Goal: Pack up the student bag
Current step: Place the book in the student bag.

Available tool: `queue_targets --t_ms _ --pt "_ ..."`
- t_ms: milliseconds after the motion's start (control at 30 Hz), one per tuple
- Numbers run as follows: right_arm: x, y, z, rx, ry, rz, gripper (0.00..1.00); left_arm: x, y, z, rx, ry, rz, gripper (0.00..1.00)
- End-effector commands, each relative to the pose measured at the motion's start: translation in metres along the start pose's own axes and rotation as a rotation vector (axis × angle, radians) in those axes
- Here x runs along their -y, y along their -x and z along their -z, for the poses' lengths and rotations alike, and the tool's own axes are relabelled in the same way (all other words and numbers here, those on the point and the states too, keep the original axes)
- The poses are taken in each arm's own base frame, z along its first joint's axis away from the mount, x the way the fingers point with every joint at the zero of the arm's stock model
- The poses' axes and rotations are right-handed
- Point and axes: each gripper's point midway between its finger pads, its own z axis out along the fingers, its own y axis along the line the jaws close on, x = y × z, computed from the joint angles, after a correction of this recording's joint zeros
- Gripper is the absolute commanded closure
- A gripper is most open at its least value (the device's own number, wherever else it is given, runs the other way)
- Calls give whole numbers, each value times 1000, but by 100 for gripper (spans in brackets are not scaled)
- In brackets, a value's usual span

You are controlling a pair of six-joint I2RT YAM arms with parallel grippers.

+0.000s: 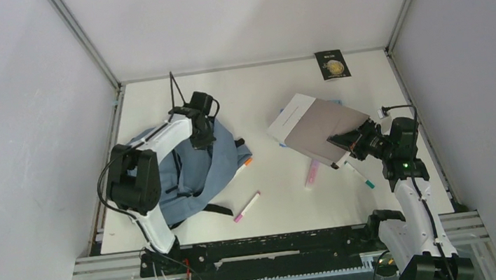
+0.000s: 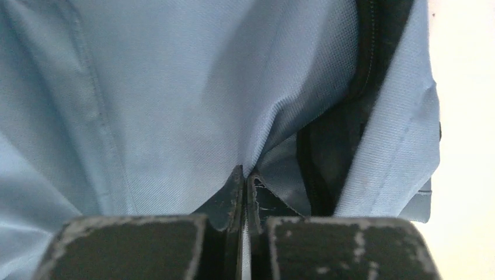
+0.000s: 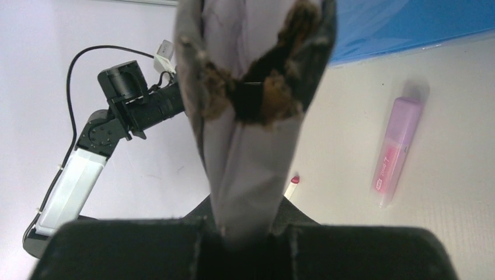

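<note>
The student bag, soft blue-grey with black straps, lies at the table's left. My left gripper sits on its far upper edge. In the left wrist view the gripper is shut, pinching a fold of the bag's fabric next to a black strap. My right gripper is shut on the near right edge of a flat grey notebook and holds it tilted up off the table. In the right wrist view the gripper clamps the notebook, seen edge-on.
A blue folder lies under the notebook. A pink highlighter, a pink-tipped marker, an orange-tipped marker and a teal-tipped pen lie loose. A black booklet sits at the back edge.
</note>
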Motion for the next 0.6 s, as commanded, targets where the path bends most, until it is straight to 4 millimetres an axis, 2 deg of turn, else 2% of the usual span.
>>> queue_targets --t_ms 0,100,300,433,567 --pt "-24 7 5 28 62 77 100 -11 56 36 163 80 -49 100" --pt "-23 7 4 24 59 76 100 -14 86 63 256 96 -119 100" --pt "-23 8 3 22 61 77 100 7 141 124 426 -6 -287 100" --pt "-23 6 3 17 61 76 100 18 159 151 493 -62 -403 100" --pt "-23 5 3 16 56 78 100 33 160 168 535 -164 -524 100"
